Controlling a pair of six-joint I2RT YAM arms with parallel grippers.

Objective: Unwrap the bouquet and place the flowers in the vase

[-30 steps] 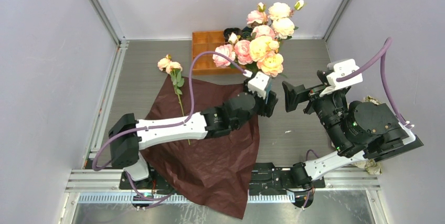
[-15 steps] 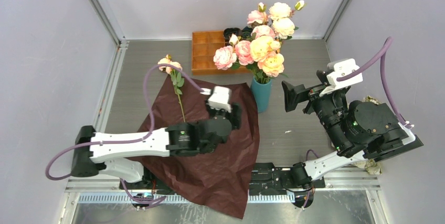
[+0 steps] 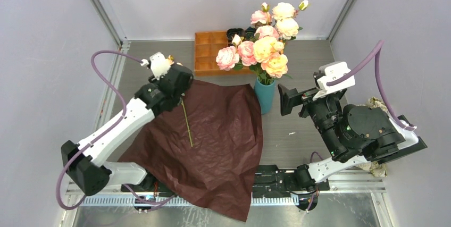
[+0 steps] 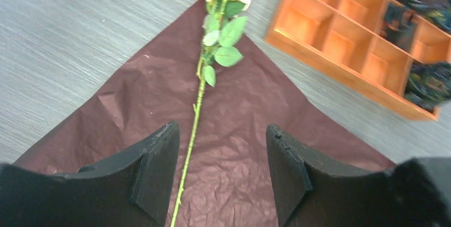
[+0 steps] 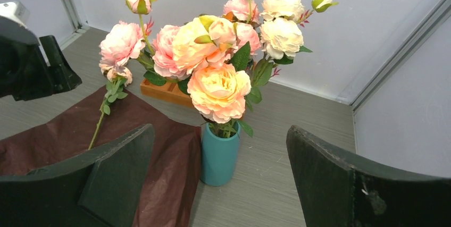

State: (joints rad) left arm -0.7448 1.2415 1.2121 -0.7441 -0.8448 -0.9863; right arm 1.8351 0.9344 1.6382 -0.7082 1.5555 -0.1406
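Wrapping paper (image 3: 213,142) lies spread flat, left of the vase (image 3: 264,97). Flowers (image 3: 260,46) stand in the vase, hiding its mouth. Right gripper (image 3: 290,99), just right of the vase, gapes wide and empty. Left gripper (image 3: 175,81), well left of the vase, is parted and empty, and covers the loose rose (image 4: 209,74) bloom from above; the wrist view crops it. The stem runs between the fingers (image 4: 154,174), close beside one.

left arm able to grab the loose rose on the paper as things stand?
Probably yes. The left gripper hangs open above the rose, whose stem lies bare on the wrapping paper, inside the gap between the jaws; nothing covers it.
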